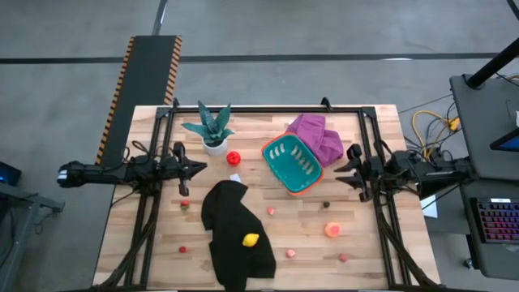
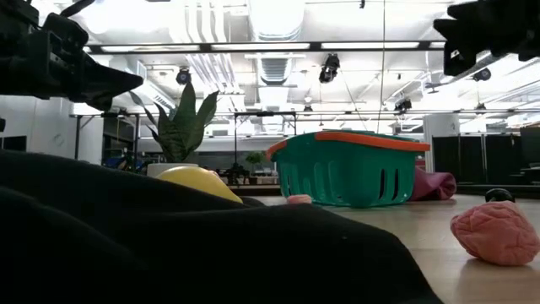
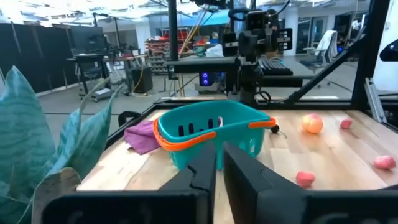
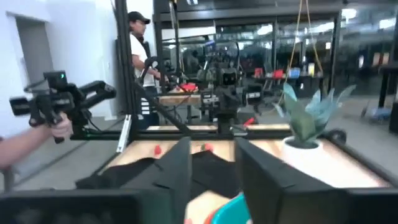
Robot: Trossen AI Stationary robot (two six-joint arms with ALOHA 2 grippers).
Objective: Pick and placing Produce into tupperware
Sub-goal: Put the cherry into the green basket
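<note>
Left pincer (image 1: 200,168) sits at the left-centre of the high view, above the table (image 1: 365,259), fingers pressed nearly together with only a sliver between them in its wrist view, holding nothing. Right pincer (image 1: 342,169) is at the right-centre, facing inward, fingers clearly parted in its wrist view, also empty. Teal tupperware (image 1: 293,164) with orange rim sits just right of centre, tilted diagonally, nothing visible inside it; a purple cloth (image 1: 316,136) touches its upper-right side. Potted plant (image 1: 212,128) is upper-left of centre, with a red produce piece (image 1: 233,157) just to its lower right. A black cloth (image 1: 235,235) fills the lower centre, with the yellow produce piece (image 1: 250,240) lying on it. Remaining produce is scattered on bare table: an orange piece (image 1: 332,230) lower right, small pink ones at (image 1: 290,253), (image 1: 343,258) and (image 1: 271,211), a small red one (image 1: 182,250) lower left, and one (image 1: 185,203) below the left pincer. A small dark item (image 1: 326,205) lies below the tupperware; can't tell what it is. All produce is outside the tupperware. In the right wrist view a person (image 4: 138,46) stands beyond the table, and a hand (image 4: 59,127) at the frame's left grips a dark device.
</note>
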